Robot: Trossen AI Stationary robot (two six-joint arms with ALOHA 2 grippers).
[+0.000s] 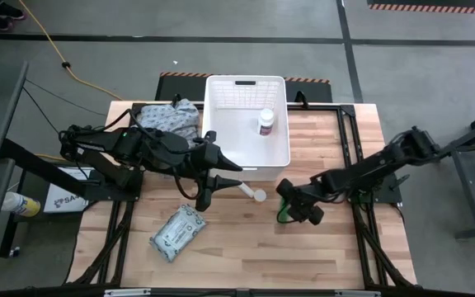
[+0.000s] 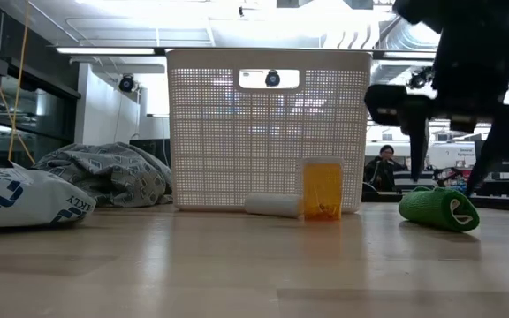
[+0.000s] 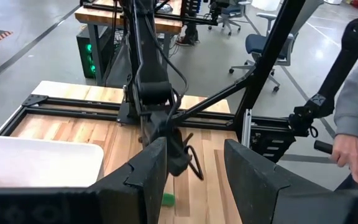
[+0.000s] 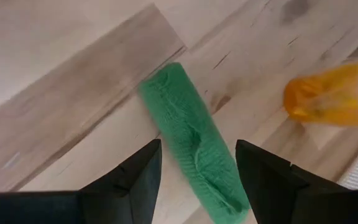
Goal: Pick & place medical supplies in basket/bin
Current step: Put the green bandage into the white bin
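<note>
Green textured stick-shaped roll [image 4: 194, 140] lying flat on the wooden table [image 1: 246, 247], near an orange pill vial [image 4: 328, 99] in front of the white perforated plastic bin [image 1: 246, 124]; right gripper [image 4: 197, 177] lowered over it, fingers parted astride it, not gripping; left gripper [image 1: 200, 194] half open, empty

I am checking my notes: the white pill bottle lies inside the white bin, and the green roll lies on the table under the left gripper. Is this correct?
One detail is wrong. The green roll lies under the right gripper, not the left, as the high view shows. The white pill bottle is indeed inside the white bin.
</note>
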